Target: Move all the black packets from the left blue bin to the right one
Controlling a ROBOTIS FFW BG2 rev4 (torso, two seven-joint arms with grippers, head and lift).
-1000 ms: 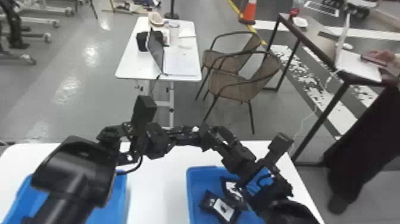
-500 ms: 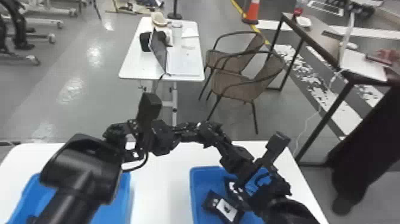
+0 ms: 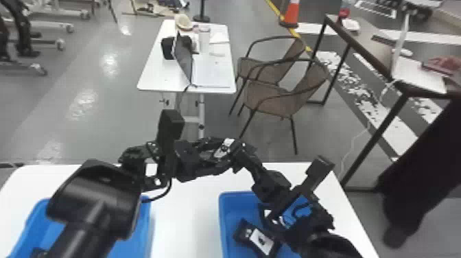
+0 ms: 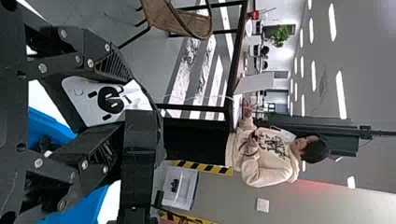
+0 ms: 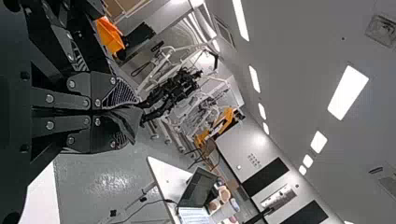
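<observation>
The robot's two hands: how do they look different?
The left hand has its fingers wide apart, while the right hand has its fingers close together. The left hand's fingers stand either side of a white-labelled packet; the right hand seems to pinch its edge. The left hand's arm crosses the left bin, the right hand's the right bin. Both are black and two-fingered.

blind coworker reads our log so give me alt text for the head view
The left gripper and right gripper meet at a white-labelled black packet above a white table. On it stand a left blue bin and a right blue bin containing another labelled packet.
</observation>
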